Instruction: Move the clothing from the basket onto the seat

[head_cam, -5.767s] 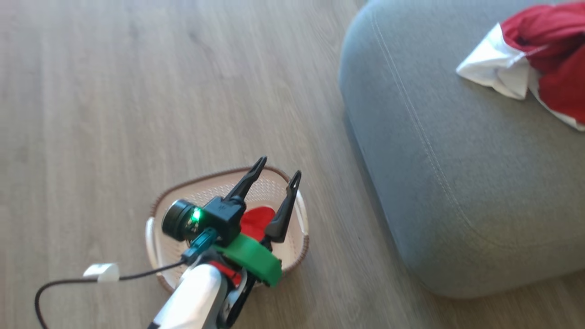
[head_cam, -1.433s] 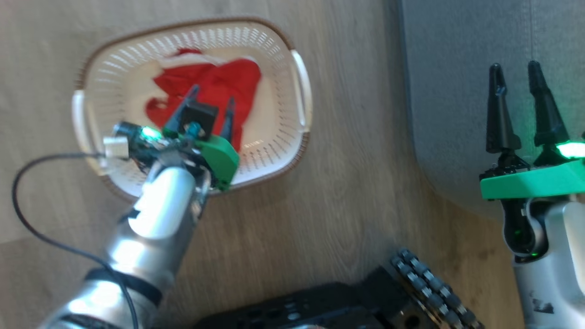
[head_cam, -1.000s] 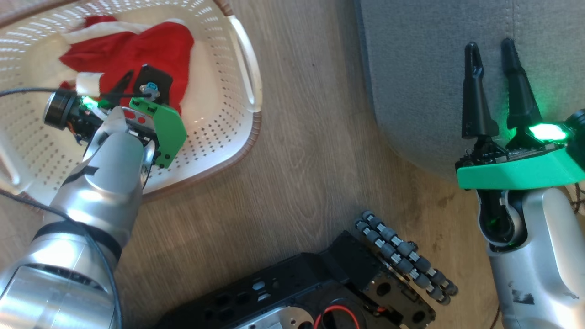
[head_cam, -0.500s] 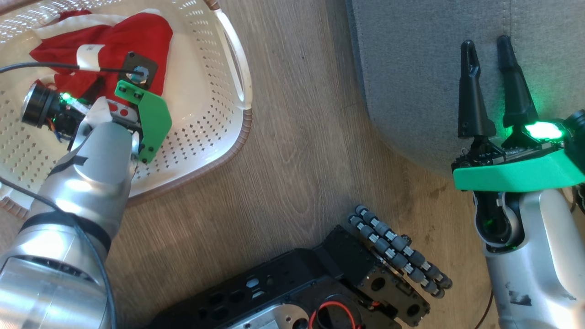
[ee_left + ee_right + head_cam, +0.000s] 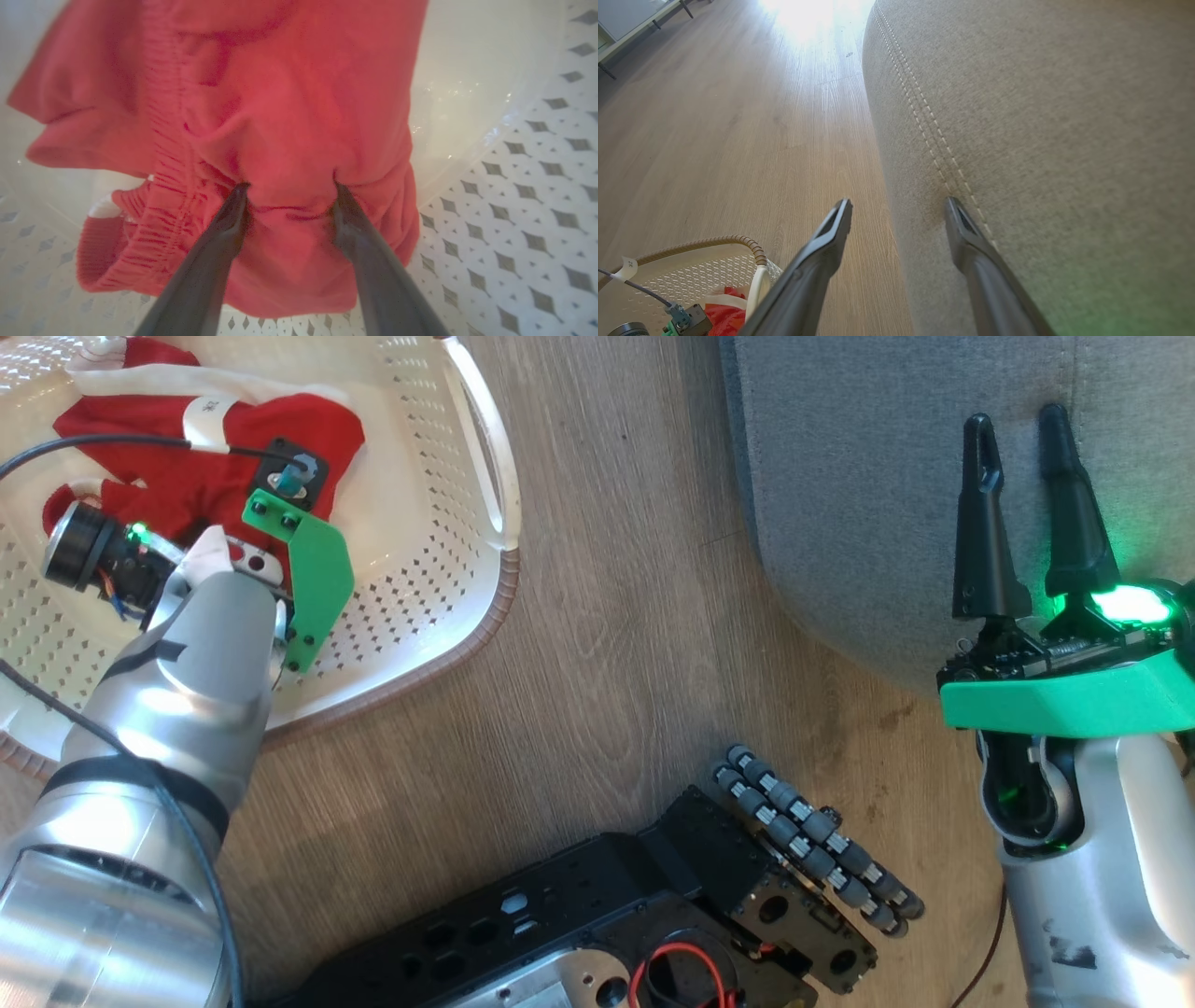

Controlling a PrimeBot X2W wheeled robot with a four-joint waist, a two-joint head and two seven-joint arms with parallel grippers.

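A red garment [image 5: 140,485] lies crumpled in the basket [image 5: 411,579] at the upper left of the head view, its length running left to right. The left claw [image 5: 289,186] points down into it, fingers apart, tips pressed into the cloth with a fold bunched between them. A ribbed band runs top to bottom beside them. At right, the right claw [image 5: 1015,420] points up the frame over the grey seat [image 5: 840,476], fingers apart.

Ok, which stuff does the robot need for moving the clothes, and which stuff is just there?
For the job: red clothing, basket, grey seat, left pincer.
Just there: wooden floor, black robot base.
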